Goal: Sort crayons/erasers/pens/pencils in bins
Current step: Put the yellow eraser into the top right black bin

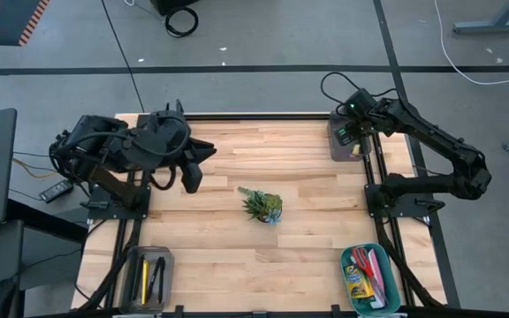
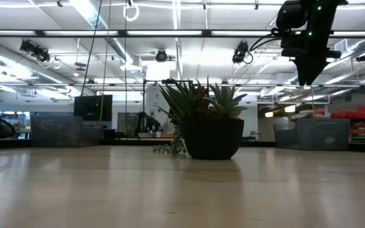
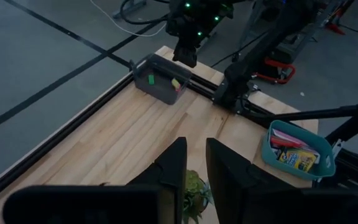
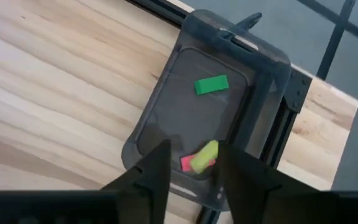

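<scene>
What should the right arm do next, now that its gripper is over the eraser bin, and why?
Probably lift the right gripper straight up and clear. Its fingers stand apart and empty above the translucent grey bin, where the yellow eraser, pink eraser and green eraser already lie.

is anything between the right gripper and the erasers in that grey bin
Nothing visible. The right gripper hangs open directly over the translucent grey bin, and the yellow eraser, pink eraser and green eraser lie uncovered on its floor.
</scene>
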